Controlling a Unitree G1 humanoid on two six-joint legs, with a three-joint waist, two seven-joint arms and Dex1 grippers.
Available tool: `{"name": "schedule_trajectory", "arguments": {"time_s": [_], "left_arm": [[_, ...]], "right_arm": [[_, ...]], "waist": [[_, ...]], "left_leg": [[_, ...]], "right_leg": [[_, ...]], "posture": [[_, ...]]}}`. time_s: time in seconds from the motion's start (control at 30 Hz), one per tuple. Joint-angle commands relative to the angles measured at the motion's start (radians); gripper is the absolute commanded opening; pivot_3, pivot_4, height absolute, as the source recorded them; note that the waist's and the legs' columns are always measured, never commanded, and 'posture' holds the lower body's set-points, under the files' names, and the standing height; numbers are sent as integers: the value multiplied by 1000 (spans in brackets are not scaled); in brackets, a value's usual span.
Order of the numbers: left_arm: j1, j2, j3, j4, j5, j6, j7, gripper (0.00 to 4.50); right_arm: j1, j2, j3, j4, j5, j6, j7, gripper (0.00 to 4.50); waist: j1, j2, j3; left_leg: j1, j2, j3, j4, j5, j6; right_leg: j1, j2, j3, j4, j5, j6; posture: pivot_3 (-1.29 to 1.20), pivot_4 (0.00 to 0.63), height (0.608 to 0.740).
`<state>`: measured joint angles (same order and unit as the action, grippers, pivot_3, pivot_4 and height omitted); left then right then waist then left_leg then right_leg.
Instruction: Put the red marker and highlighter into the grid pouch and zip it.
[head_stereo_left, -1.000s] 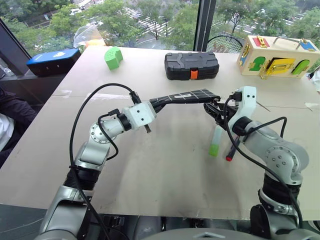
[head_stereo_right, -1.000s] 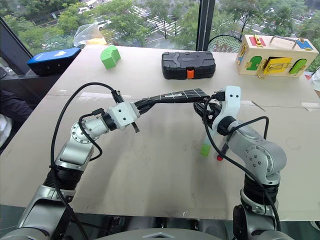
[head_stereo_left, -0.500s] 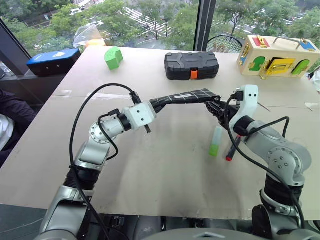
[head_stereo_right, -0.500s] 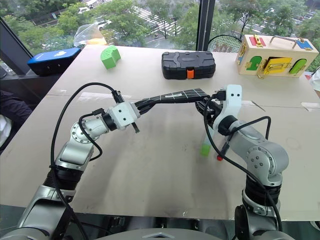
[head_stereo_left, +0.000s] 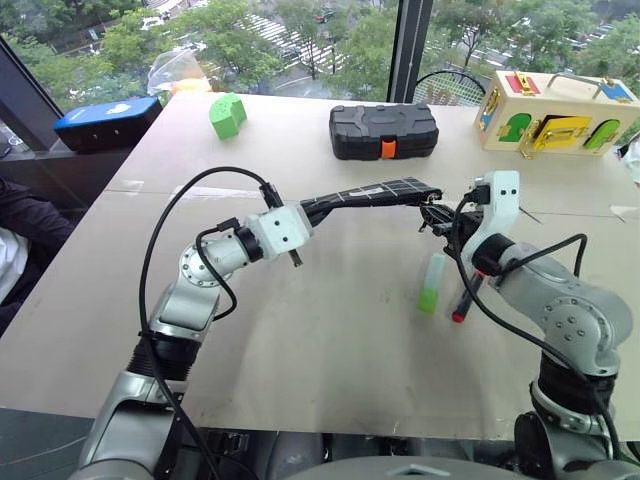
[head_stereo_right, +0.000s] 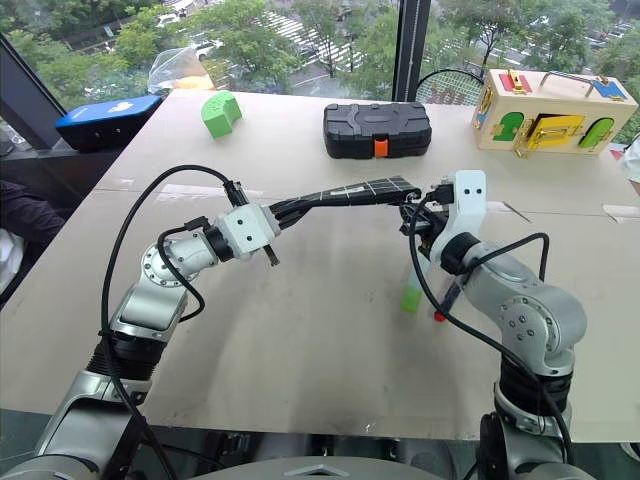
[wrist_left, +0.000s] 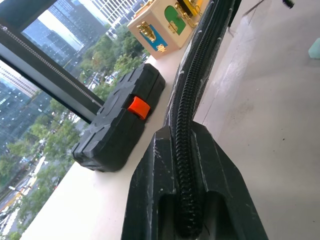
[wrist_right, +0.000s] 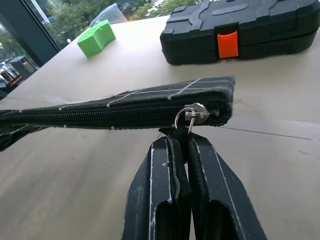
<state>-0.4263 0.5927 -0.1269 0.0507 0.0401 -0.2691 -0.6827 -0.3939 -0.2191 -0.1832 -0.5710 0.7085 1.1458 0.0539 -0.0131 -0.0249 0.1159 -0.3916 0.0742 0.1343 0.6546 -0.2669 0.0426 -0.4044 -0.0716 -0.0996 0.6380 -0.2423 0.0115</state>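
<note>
Overhead, flat black white-gridded grid pouch (head_stereo_left: 372, 193), zipper edge sideways.

A: Head views?
B: Stereo pair, high, looking forward and down over the table (head_stereo_left: 330, 330) to its far edge and the window. Both share nearly the same scene, slightly offset sideways.
A: Left wrist?
B: Very near, looks along the pouch (wrist_left: 187, 125) zipper edge held between its own fingers (wrist_left: 150, 200), toward the black case (wrist_left: 117, 125) and toy box (wrist_left: 165, 22) at the far edge.
A: Right wrist?
B: Close and low, at the pouch's zipper pull (wrist_right: 191, 115), facing the far edge: case and green block (wrist_right: 96, 37) behind. Both wrist views share pouch and case.
</note>
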Motion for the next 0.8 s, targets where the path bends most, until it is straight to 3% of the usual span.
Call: {"name": "schedule_trajectory", "arguments": {"time_s": [0.03,0.3,0.57,0.8], "left_arm": [[-26,-10,3,-24,16,-13,13,0],[-57,-33,-25,-12,27,-49,-19,0],[-31,-22,-37,-26,-4,-94,-86,0],[-33,-50,-57,-41,-1,-74,-100,0]], "right_arm": [[-7,-29,26,-62,51,13,53,43],[-52,-43,90,-38,72,58,77,43],[-88,-32,64,14,84,74,80,43],[-161,-57,193,67,78,95,181,43]], "waist": [[0,0,0],[0,0,0],[0,0,0],[-1,0,0]], "left_leg": [[0,0,0,0,0,0],[0,0,0,0,-1,1],[0,0,-1,0,0,0],[0,0,-1,0,-1,1]], "right_leg": [[0,0,0,0,0,0],[0,0,0,0,0,0],[0,0,-1,0,0,0],[0,0,-1,0,0,0]], "posture": [[0,150,740],[0,150,740],[0,150,740],[0,150,740]]}}
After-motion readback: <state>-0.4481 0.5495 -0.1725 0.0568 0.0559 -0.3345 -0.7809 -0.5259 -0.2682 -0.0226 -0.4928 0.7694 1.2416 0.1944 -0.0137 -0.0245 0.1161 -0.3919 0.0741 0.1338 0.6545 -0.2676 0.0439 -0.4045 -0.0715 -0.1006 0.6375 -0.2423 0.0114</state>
